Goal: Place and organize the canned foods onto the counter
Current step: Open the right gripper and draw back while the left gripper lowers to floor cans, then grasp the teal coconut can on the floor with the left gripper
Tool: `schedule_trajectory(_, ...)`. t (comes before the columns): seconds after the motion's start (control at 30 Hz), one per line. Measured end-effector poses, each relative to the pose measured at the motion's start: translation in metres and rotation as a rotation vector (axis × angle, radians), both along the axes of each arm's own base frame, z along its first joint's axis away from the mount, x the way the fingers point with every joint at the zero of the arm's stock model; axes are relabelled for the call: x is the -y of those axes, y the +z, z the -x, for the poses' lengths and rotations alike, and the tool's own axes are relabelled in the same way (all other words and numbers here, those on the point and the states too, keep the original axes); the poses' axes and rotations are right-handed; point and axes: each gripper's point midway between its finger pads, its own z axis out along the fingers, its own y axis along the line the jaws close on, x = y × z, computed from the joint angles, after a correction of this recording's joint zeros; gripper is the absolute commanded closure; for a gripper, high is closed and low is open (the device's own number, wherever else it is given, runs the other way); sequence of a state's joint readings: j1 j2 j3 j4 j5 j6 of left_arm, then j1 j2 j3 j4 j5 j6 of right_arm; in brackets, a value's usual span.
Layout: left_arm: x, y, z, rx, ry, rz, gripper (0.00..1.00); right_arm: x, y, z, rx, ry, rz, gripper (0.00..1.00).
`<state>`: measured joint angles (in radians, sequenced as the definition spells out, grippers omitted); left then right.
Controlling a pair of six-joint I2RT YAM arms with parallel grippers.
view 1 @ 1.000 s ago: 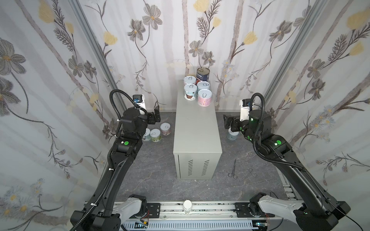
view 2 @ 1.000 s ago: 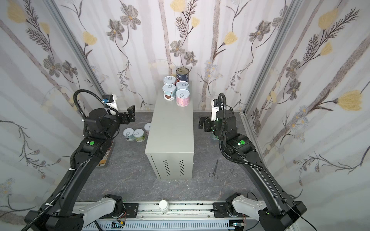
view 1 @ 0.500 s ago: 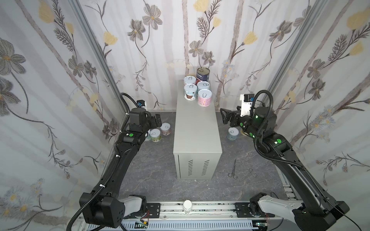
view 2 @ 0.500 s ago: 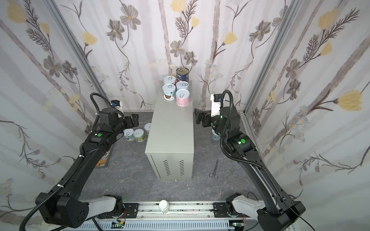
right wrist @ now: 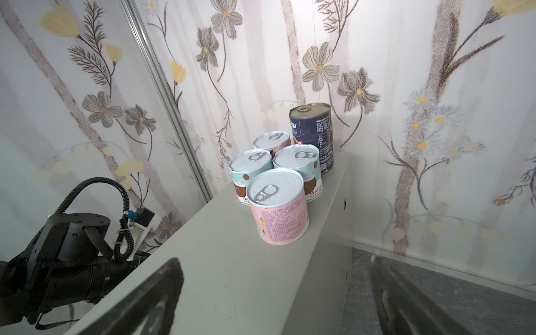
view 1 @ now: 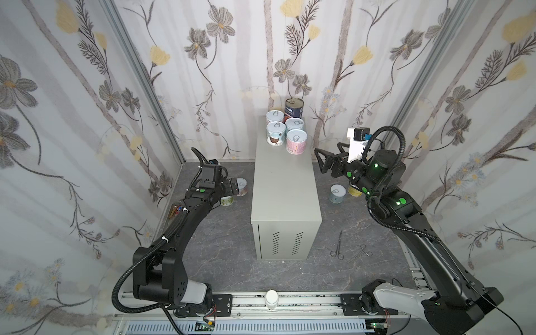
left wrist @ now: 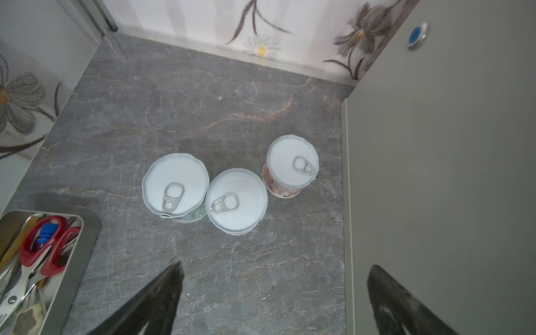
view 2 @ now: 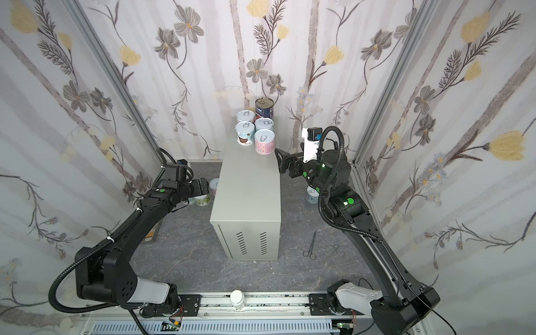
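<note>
Standing upright on the floor (left wrist: pixel 203 101) beside the counter (left wrist: pixel 435 174), three cans (left wrist: pixel 236 200) are framed just ahead of the nearer left gripper (left wrist: pixel 275 266), its jaws and those of the right gripper (view 1: pixel 319 161) spread wide, empty.

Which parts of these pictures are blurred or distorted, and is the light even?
Left wrist view: the jaws at the edge are dark and blurred, the middle floor can is sharp. Right wrist view: the jaws blur likewise, the pink can is crisp. In both top views: soft, even light, faint shadows, and the wall post leans outward, a wide-angle effect.
</note>
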<state>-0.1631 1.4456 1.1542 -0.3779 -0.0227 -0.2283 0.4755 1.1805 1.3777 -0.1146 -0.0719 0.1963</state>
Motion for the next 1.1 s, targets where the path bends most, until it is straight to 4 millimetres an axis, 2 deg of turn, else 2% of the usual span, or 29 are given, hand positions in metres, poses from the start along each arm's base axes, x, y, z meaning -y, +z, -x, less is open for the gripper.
schedule_trajectory(0.23, -0.021, -0.034, -0.011, -0.080, 0.068, -0.035, 0.02, 0.008, -0.027, 0.002, -0.042, -0.032, 0.021, 0.00)
schedule_trajectory(0.5, -0.069, -0.056, -0.031, -0.131, 0.180, -0.059, 0.04, 0.012, -0.051, 0.002, -0.084, -0.050, 0.041, 0.00)
schedule_trajectory(0.77, -0.080, -0.083, -0.058, -0.186, 0.192, -0.076, 0.05, 0.006, -0.077, 0.001, -0.139, -0.025, 0.035, 0.00)
schedule_trajectory(0.93, -0.091, -0.087, -0.076, -0.184, 0.218, -0.080, 0.05, 0.002, -0.096, 0.002, -0.178, -0.001, 0.026, 0.00)
schedule_trajectory(1.1, -0.097, -0.090, -0.093, -0.178, 0.233, -0.088, 0.04, 0.000, -0.103, 0.004, -0.199, 0.013, 0.011, 0.00)
